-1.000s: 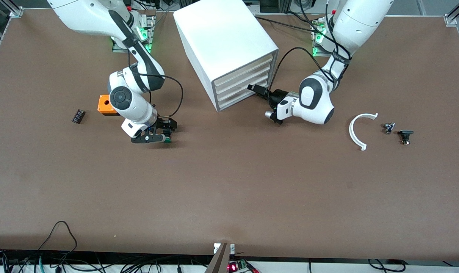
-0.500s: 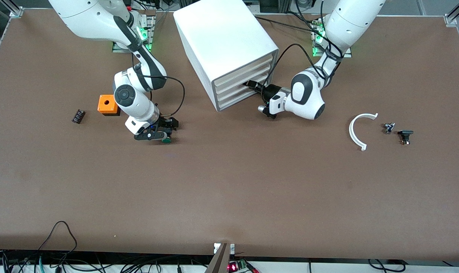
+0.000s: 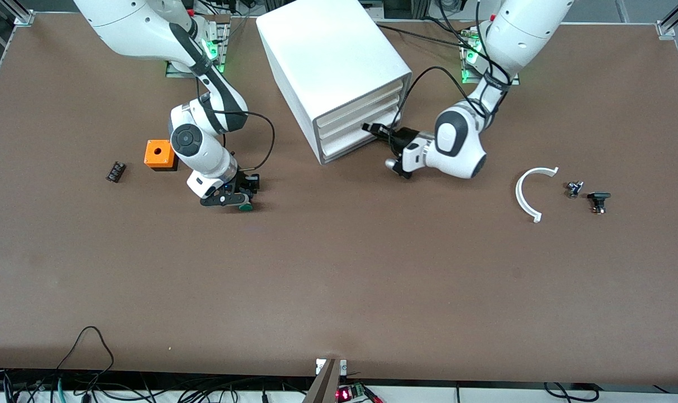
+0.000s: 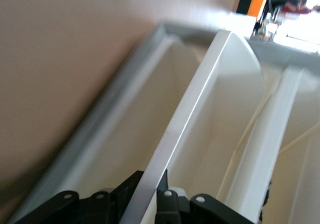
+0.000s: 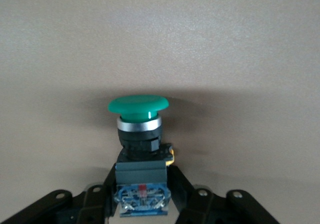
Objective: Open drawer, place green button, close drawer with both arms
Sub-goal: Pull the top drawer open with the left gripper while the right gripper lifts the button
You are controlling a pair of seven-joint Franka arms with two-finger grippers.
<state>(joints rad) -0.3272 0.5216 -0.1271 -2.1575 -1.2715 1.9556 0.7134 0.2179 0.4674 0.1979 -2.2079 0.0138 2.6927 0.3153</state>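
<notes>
Right gripper (image 5: 142,194) is closing on the button (image 5: 140,129), seemingly lying flat, cap outward.

The front view looks down from high across the desk (image 3: 339,280), facing both arms, whose bases sit along the top of the frame, and takes in the whole surface from far off. The left wrist view sits very close to the cabinet (image 3: 339,73), looking along the thin front edge of a drawer (image 4: 200,109) that runs diagonally from the bottom centre to the upper right of the frame. The right wrist view looks out low over the desk at the button (image 5: 138,119), which fills the frame's centre. Each wrist view shares only a little with the front view: the left one the cabinet's front at upper centre and the orange box, the right one the button (image 3: 246,206) at left of centre.
</notes>
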